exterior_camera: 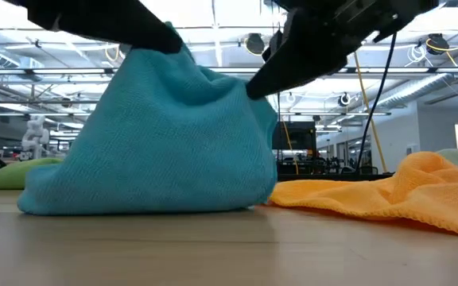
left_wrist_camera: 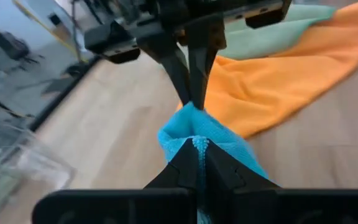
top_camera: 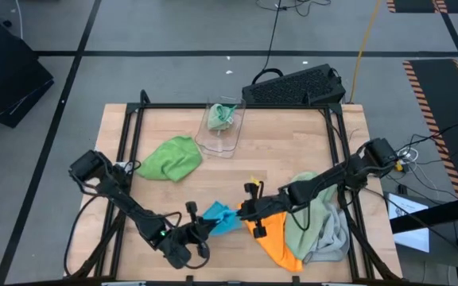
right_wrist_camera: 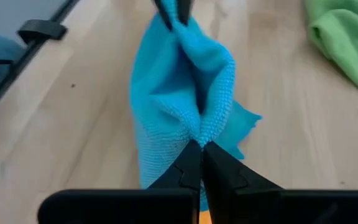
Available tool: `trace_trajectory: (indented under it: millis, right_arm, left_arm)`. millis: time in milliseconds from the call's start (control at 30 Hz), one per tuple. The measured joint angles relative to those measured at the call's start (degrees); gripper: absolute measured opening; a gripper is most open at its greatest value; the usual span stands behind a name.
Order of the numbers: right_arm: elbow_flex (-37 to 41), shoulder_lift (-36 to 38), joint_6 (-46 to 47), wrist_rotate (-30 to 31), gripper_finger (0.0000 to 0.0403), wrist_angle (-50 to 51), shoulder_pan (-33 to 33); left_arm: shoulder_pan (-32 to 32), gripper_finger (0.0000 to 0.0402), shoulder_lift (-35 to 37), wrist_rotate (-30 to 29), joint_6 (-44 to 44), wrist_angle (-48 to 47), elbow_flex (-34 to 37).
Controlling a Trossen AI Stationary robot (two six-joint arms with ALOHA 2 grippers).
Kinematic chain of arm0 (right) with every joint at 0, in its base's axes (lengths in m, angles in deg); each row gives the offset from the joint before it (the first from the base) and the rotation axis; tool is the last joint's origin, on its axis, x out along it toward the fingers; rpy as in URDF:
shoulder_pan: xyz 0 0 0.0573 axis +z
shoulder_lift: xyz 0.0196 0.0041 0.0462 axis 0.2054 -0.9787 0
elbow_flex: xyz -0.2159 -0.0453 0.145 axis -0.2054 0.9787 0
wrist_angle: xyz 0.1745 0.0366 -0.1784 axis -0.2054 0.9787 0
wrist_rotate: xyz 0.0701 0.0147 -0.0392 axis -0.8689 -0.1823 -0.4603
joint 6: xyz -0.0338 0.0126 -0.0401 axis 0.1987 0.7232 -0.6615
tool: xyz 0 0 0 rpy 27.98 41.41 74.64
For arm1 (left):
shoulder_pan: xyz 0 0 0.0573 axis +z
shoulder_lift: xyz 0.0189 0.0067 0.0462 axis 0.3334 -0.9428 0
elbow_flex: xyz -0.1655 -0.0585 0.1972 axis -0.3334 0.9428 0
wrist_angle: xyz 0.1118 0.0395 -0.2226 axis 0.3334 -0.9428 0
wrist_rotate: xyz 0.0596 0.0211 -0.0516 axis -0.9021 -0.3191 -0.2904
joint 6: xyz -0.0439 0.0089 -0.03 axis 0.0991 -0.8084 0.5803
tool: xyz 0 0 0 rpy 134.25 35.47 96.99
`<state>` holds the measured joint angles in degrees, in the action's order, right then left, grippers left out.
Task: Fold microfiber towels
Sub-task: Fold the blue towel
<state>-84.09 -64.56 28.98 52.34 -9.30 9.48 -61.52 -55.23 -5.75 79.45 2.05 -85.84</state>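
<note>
Progress, judged from the present layout: early. No towel lies flat and folded on the table (top_camera: 293,143).

At the near right, the orange towel (top_camera: 275,238), sage towel (top_camera: 302,218) and grey towel (top_camera: 334,238) lie overlapped in a loose heap, unfolded. The bright green towel (top_camera: 169,159) lies crumpled at centre left, well apart from both arms.

The blue towel (top_camera: 223,218) is the one in hand, at the near centre edge. The left gripper (top_camera: 199,230) is pinched closed on one part of its upper edge, the right gripper (top_camera: 249,210) closed on another; the cloth hangs between them with its lower edge on the wood. This fold is not complete, so five appear outstanding.

Container: the clear bin (top_camera: 223,127) stands at the far centre and holds one bunched pale green cloth (top_camera: 221,116); nothing else in it
</note>
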Motion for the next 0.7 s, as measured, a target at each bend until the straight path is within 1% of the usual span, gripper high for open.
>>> trace_trajectory:
  millis: [67, 133, 167, 233, 267, 433, 500, 567, 600, 667, 700]
  right_arm:
    - [0.0, 0.64, -0.83, -0.01, 0.0, 0.46, -0.92]
    - [0.0, 2.04, -2.13, 0.26, 0.0, 0.76, -2.14]
    - [0.0, 3.12, -2.98, 1.37, 0.0, 1.23, -2.68]
    - [-0.02, 5.71, -4.54, 4.67, 0.0, 2.93, -3.84]
    - [-0.02, 7.21, -5.52, 6.4, 0.0, 4.21, -4.45]
    - [-0.03, 14.07, -8.83, 14.23, 0.0, 7.83, -6.97]
    - [-0.09, 15.34, -8.99, 15.4, 0.0, 7.88, -7.2]
    - [-0.11, 15.34, -8.18, 15.01, 0.0, 7.69, -6.81]
    - [-0.07, 14.8, -7.22, 14.97, 0.0, 7.8, -6.29]
    - [0.22, 12.82, -5.46, 14.74, 0.0, 7.09, -4.94]
    - [0.55, 11.57, -4.7, 14.31, 0.0, 7.33, -4.28]
  left_arm:
    - [0.26, 0.0005, 0.28, -2.84, -2.72, -0.07, 0.0]
    - [1.22, 0.0005, 1.31, -6.1, -7.44, 0.18, 0.0]
    - [1.81, 0.0008, 2.27, -7.5, -10.22, 0.35, 0.0]
    - [3.7, 0.0011, 4.54, -8.27, -15.72, 1.65, -0.01]
    - [4.87, 0.0011, 5.73, -7.2, -18.03, 1.95, -0.04]
    - [12.54, 0.0005, 11.84, 4.42, -28.82, 3.28, -0.04]
    - [15.29, 0.0009, 14.19, 9.29, -31.41, 4.95, -0.04]
    - [17.35, 0.0007, 15.45, 16.41, -30.94, 7.15, -0.13]
    - [17.7, 0.0005, 15.8, 19.75, -29.27, 6.42, -0.15]
    - [17.22, 0.0005, 15.73, 23.6, -23.85, 2.54, -0.15]
    - [16.58, 0.0006, 15.3, 24.26, -20.19, -0.84, -0.14]
